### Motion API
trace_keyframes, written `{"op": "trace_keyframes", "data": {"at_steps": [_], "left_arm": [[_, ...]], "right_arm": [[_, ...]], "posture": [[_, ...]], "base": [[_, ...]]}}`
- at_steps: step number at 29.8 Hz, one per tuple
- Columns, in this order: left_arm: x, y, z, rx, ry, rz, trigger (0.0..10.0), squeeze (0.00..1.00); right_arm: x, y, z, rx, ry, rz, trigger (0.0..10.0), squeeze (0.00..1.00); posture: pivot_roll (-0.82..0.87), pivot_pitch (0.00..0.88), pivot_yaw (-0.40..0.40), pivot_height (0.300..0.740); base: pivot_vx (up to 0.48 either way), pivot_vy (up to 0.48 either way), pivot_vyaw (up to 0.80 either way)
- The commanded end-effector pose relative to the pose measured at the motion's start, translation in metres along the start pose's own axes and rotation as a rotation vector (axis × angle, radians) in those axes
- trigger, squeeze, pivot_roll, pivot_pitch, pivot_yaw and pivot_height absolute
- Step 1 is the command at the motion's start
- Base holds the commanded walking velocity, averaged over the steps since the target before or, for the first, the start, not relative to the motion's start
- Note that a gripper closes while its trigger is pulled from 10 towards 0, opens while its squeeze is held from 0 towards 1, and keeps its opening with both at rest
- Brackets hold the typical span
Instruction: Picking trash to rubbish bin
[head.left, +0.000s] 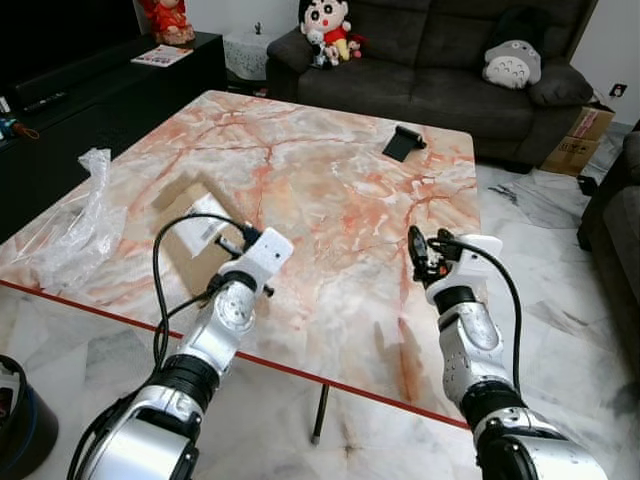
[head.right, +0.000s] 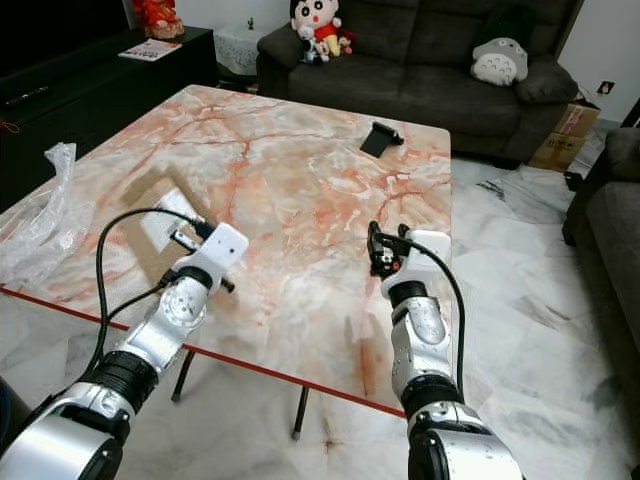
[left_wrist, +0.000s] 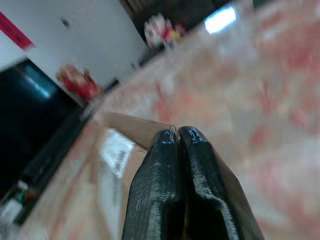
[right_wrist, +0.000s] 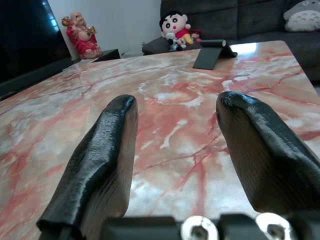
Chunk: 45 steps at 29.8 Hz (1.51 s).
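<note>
A flat brown cardboard piece (head.left: 188, 243) with a white label lies near the table's left front edge. My left gripper (head.left: 230, 242) is over its right side. In the left wrist view its fingers (left_wrist: 165, 175) press together right at a corner of the cardboard (left_wrist: 120, 165). A crumpled clear plastic wrap (head.left: 75, 225) lies at the table's left edge. My right gripper (head.left: 418, 256) hovers open over bare marble near the right front, with nothing between its fingers (right_wrist: 100, 155).
The marble table (head.left: 330, 190) carries a black stand (head.left: 402, 141) at the far right. A dark round bin (head.left: 18, 420) stands on the floor at the lower left. Beyond are a sofa (head.left: 430, 60) with plush toys, a black TV cabinet (head.left: 110, 90) on the left and a cardboard box (head.left: 580, 138).
</note>
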<state>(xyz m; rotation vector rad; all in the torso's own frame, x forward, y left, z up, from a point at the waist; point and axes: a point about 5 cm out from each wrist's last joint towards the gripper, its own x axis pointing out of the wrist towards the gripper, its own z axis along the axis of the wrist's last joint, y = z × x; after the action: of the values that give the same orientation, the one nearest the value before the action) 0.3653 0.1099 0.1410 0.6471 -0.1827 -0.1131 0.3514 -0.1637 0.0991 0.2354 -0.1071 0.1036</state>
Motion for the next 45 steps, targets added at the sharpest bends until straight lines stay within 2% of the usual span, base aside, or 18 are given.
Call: {"op": "trace_keyframes", "data": {"at_steps": [1, 4, 8, 9, 12, 18, 45], "left_arm": [[0.002, 0.003, 0.012, -0.037, -0.069, 0.033, 10.0, 0.0], [0.0, 0.005, 0.019, -0.064, -0.128, 0.063, 10.0, 0.0], [-0.001, 0.007, 0.022, -0.084, -0.153, 0.088, 10.0, 0.0], [-0.003, 0.012, 0.027, -0.156, -0.192, 0.135, 10.0, 0.0], [-0.005, 0.015, 0.029, -0.22, -0.218, 0.169, 10.0, 0.0], [-0.008, 0.023, 0.036, -0.27, -0.283, 0.222, 10.0, 0.0], [-0.01, 0.021, 0.039, -0.29, -0.327, 0.213, 10.0, 0.0]], "right_arm": [[0.006, 0.001, 0.011, -0.005, -0.047, -0.002, 10.0, 0.0], [0.01, 0.005, 0.02, 0.003, -0.097, 0.001, 10.0, 0.0], [0.012, 0.007, 0.024, 0.006, -0.123, 0.003, 10.0, 0.0], [0.015, 0.011, 0.031, 0.004, -0.16, 0.009, 10.0, 0.0], [0.017, 0.015, 0.037, -0.014, -0.188, 0.023, 10.0, 0.0], [0.019, 0.019, 0.043, -0.029, -0.214, 0.04, 10.0, 0.0], [0.019, 0.015, 0.046, -0.059, -0.217, 0.043, 10.0, 0.0]], "posture": [[0.21, 0.0, -0.082, 0.74], [0.21, 0.0, -0.082, 0.74], [0.21, 0.0, -0.081, 0.74], [0.21, 0.0, -0.081, 0.74], [0.21, 0.0, -0.081, 0.74], [0.21, 0.0, -0.088, 0.74], [0.2, 0.0, -0.091, 0.74]], "base": [[0.0, 0.0, 0.0], [0.0, 0.0, 0.0], [0.0, 0.0, 0.0], [0.0, 0.0, 0.0], [0.0, 0.0, 0.0], [0.0, 0.0, 0.0], [-0.009, 0.0, 0.0]]}}
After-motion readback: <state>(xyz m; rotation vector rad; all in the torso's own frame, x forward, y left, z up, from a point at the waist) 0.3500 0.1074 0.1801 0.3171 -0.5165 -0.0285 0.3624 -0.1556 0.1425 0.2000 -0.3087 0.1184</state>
